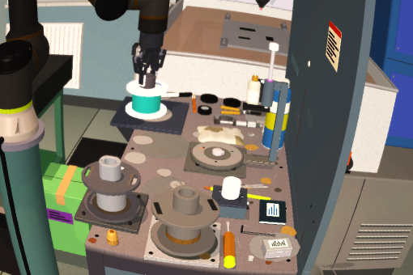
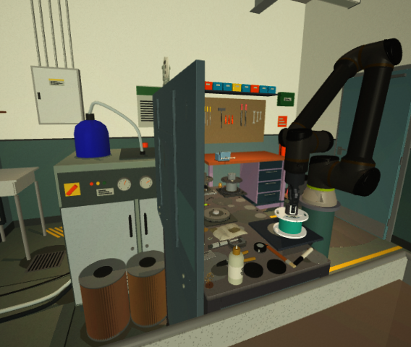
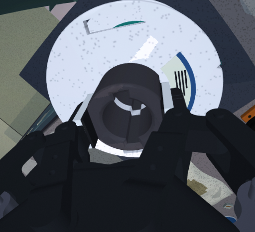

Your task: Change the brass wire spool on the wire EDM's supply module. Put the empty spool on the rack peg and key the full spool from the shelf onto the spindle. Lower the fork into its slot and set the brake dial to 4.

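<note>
The spindle hub (image 1: 217, 153) with its round platter sits mid-bench, its top white nub showing and its far side partly hidden behind the tall panel in the second side camera. The teal-wound spool (image 1: 146, 98) (image 2: 290, 223) with white flanges stands on a dark mat at the bench's far left corner, and its dark raised hub (image 3: 125, 104) is clamped in my gripper (image 1: 149, 72) (image 3: 129, 112) (image 2: 292, 208), which is closed on it from above. Two grey spools (image 1: 110, 185) (image 1: 185, 215) stand on plates at the near edge. A blue-and-yellow cylinder with a grey fork bar (image 1: 277, 117) stands by the panel.
A tall dark panel (image 1: 328, 103) (image 2: 178, 194) walls the bench's right side. A white bottle (image 1: 253, 89), black discs, tape roll, a rag (image 1: 220, 134), a white knob on a block (image 1: 231, 188) and an orange screwdriver (image 1: 229, 248) lie scattered across the bench.
</note>
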Robot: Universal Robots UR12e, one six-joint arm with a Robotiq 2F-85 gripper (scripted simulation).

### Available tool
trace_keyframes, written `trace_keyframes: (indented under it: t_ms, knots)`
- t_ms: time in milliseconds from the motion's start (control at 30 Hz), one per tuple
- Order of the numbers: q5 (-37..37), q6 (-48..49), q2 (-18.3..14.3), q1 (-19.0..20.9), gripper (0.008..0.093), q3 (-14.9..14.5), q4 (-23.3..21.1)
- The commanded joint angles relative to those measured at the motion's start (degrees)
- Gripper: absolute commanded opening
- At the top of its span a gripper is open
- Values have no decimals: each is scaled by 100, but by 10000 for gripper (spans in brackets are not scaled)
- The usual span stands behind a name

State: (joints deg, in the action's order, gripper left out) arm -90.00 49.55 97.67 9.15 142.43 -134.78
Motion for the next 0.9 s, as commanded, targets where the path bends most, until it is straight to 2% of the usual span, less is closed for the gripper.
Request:
trace_keyframes:
  t_ms: [0,867]
  knots:
    - [-2,1,-6,-2,80,3,-4]
    - [-1,0,301,-1,80,-190,447]
